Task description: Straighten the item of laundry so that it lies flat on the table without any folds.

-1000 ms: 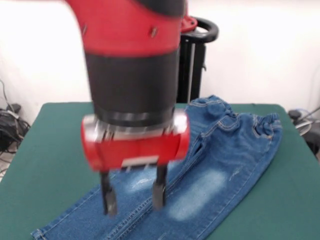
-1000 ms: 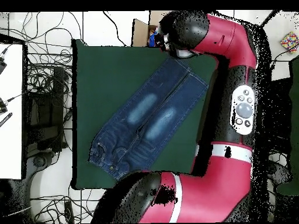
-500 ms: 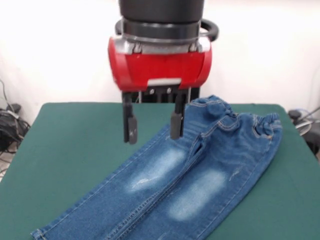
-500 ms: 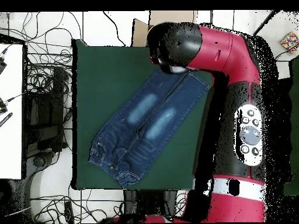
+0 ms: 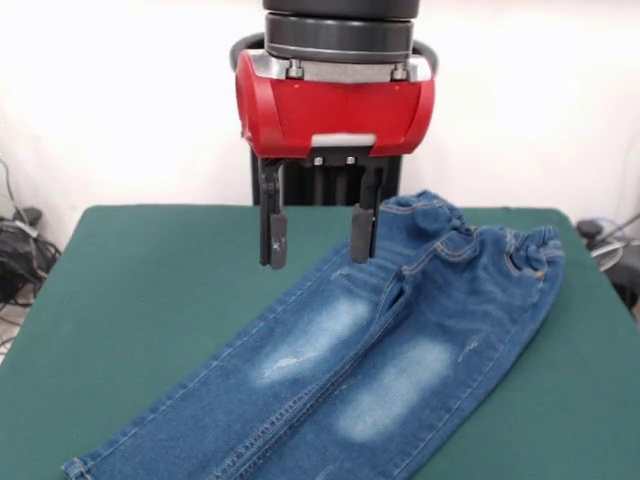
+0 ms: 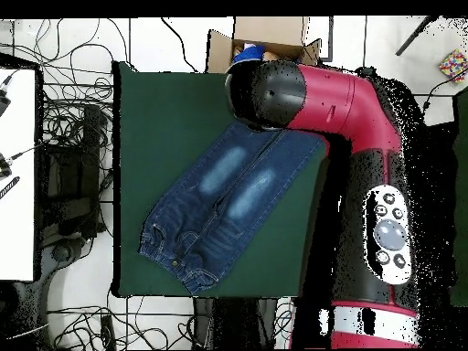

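1. Gripper (image 5: 318, 235) hangs above the table (image 5: 130, 300) with its two dark fingers (image 5: 273, 238) spread wide and nothing between them.
2. Its fingertips are raised clear of the cloth, over the upper edge of one leg of the jeans (image 5: 400, 350) in the front view.
3. Jeans lie spread on the green top, set on a slant across it (waistband toward one corner, leg ends toward the opposite one).
4. Both legs lie side by side and touching, each with a pale faded thigh patch showing.
5. At the gathered waistband (image 5: 470, 240) the denim is bunched and puckered; the legs look mostly smooth.
6. From overhead, the red and black arm (image 6: 356, 137) covers the leg ends, so the hems cannot be seen there.
7. A cardboard box (image 6: 265, 41) sits just beyond the table's edge.
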Controlling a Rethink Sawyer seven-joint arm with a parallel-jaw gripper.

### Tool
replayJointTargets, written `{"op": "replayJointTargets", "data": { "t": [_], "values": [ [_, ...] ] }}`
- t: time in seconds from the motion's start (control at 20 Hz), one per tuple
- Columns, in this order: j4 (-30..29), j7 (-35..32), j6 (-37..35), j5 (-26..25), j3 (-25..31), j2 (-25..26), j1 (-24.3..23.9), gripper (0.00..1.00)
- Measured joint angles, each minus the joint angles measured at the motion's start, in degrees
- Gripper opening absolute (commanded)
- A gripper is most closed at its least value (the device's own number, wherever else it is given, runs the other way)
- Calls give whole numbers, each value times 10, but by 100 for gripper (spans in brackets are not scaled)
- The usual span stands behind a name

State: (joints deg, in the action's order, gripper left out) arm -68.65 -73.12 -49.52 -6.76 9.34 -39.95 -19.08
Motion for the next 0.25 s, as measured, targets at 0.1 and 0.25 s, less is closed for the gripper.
{"op": "replayJointTargets", "data": {
  "t": [0.1, 0.25],
  "values": [
    [-4, 0, 6, 0, 0, -1, -1, 100],
    [-11, 0, 11, 0, 0, -2, -1, 100]
  ]
}}
